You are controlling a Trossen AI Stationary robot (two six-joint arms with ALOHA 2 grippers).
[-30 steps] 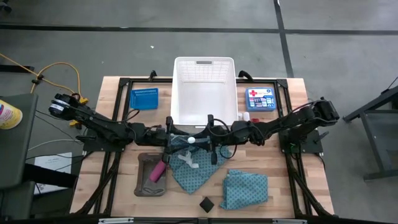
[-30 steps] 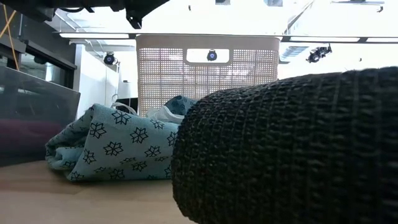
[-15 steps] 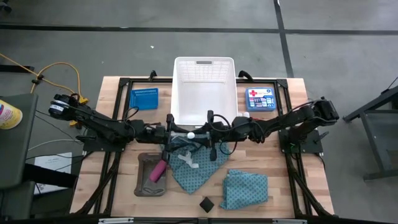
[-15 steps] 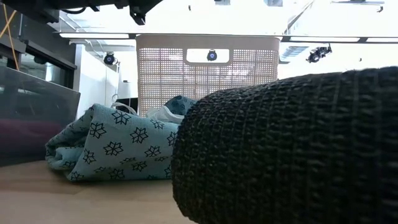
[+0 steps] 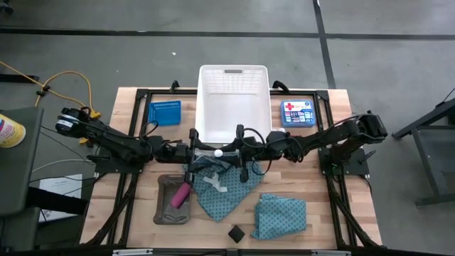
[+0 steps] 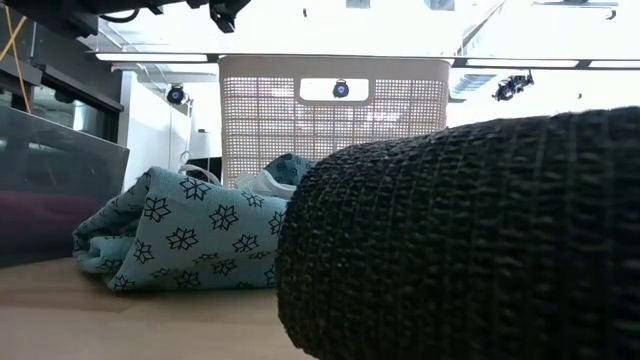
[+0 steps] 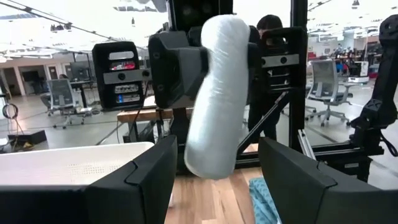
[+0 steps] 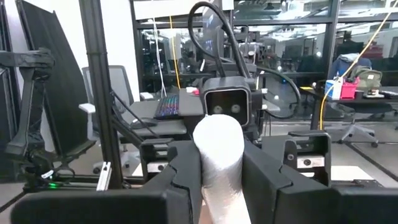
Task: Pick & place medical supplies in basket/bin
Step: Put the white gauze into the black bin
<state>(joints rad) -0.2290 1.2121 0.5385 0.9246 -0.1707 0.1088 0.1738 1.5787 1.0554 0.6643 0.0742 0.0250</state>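
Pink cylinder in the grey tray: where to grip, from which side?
Its middle, from above, fingers across its short width. The pink cylinder lies flat and slanted in the shallow grey tray, so side approaches likely hit the rim. The left end effector and right end effector meet at the white tube.

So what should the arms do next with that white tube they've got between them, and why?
Probably the left tool should close on the white tube, then the right tool let go. The right tool's fingers pinch the tube, the left tool stands open on either side of it, and the basket lies just beyond.
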